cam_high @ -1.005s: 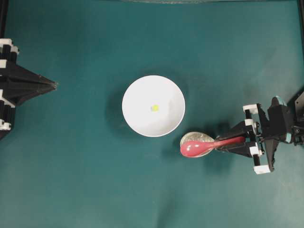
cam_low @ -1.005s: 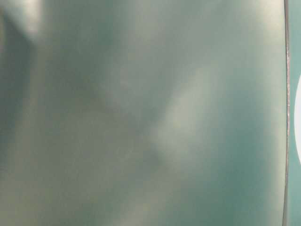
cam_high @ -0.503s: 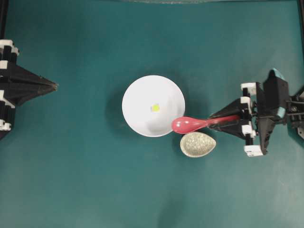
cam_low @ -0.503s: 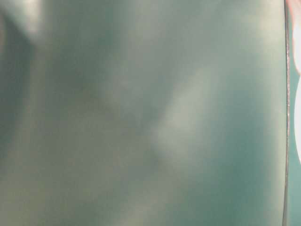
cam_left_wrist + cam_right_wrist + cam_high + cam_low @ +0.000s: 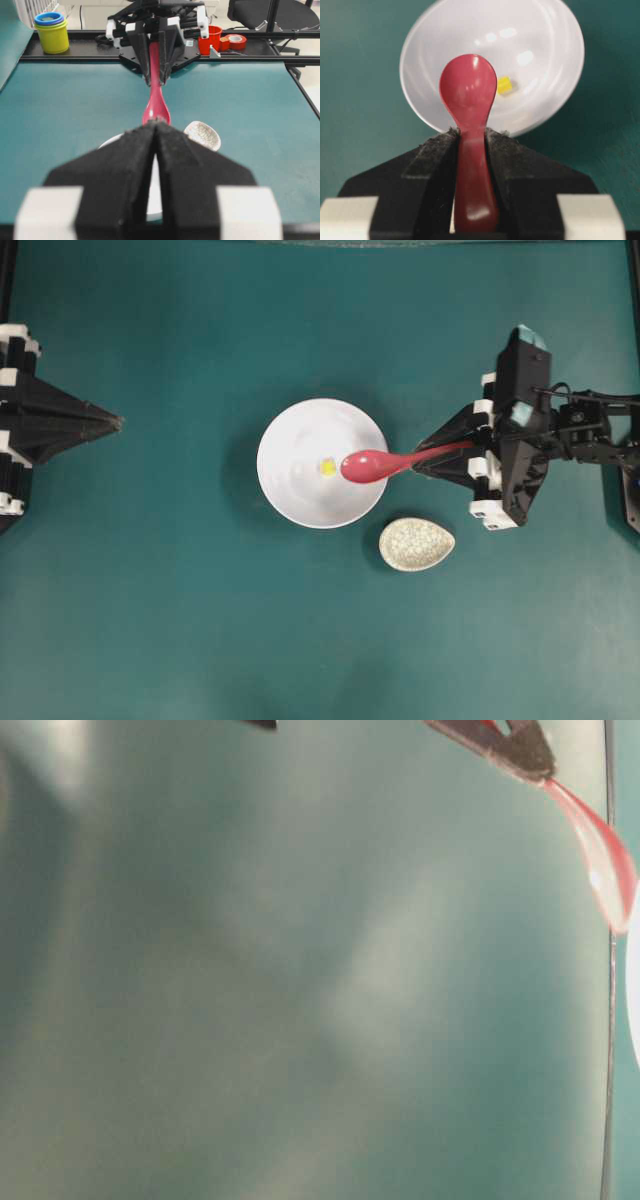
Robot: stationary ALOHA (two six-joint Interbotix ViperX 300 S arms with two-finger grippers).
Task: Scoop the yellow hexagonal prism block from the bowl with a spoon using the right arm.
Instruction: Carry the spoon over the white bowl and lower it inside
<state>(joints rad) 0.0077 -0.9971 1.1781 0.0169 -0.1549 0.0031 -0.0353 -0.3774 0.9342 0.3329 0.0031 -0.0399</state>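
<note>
The white bowl [image 5: 295,455] sits mid-table with the tiny yellow hexagonal prism block [image 5: 327,468] on its floor. My right gripper [image 5: 425,460] is shut on the handle of the pinkish-red spoon [image 5: 372,465]. The scoop hangs over the bowl's right half, just beside the block. In the right wrist view the spoon [image 5: 468,90] runs out between the pads of the right gripper [image 5: 471,132], with the block [image 5: 504,85] just right of the scoop inside the bowl [image 5: 540,45]. My left gripper [image 5: 117,421] rests shut at the far left, holding nothing.
A speckled oval spoon rest [image 5: 417,544] lies bare just below and right of the bowl. The left wrist view shows a yellow cup stack [image 5: 51,32], a red cup [image 5: 210,40] and a tape roll [image 5: 235,41] beyond the table's far edge.
My right gripper has carried the spoon from over the spoon rest up and left, so the scoop now hangs over the bowl beside the block. The left arm has not moved.
</note>
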